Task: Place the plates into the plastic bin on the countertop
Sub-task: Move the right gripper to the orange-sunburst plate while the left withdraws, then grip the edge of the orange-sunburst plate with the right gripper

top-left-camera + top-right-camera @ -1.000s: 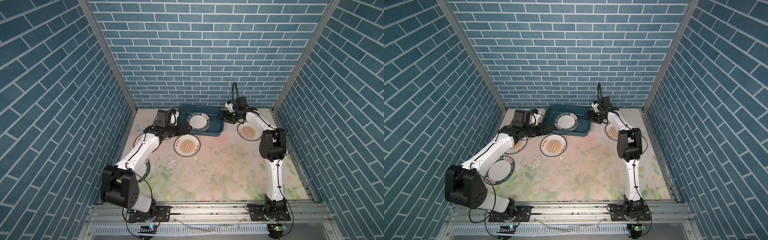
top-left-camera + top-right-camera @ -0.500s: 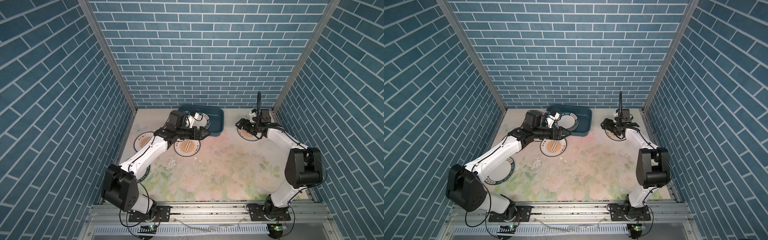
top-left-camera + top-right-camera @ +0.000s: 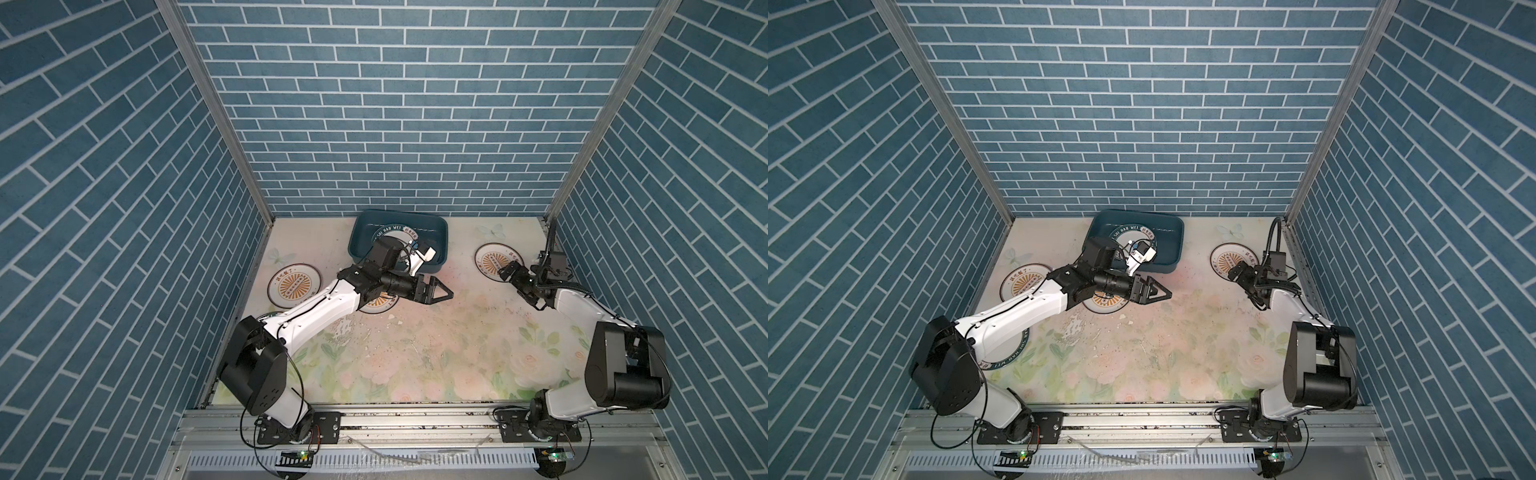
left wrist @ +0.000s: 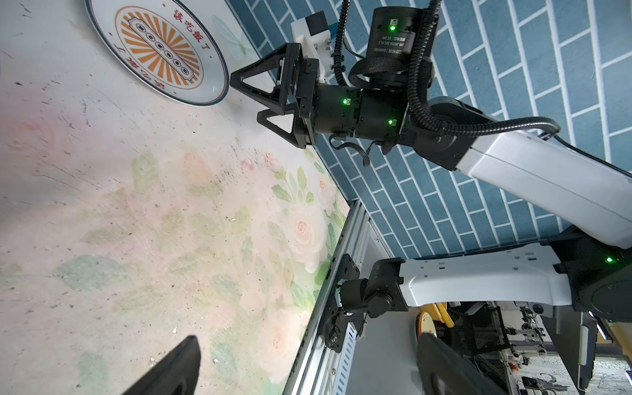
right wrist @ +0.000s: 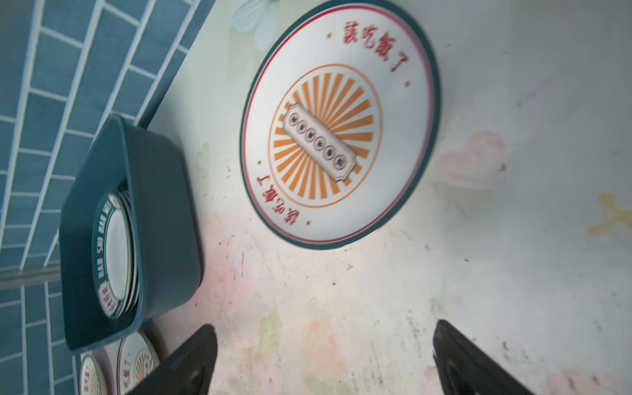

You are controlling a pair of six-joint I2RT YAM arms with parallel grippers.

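Left gripper (image 3: 444,293) and right gripper (image 4: 248,97) were held open, empty. Plates (image 5: 116,249) were stacked in the plastic bin (image 3: 361,232) at the countertop's (image 3: 415,332) far edge.

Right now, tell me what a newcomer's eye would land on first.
The orange sunburst plate lying alone on the flowered countertop at the right, with the open right gripper just beside it. Next, the dark teal plastic bin at the back, plates stacked inside, and the open left gripper in front of it.
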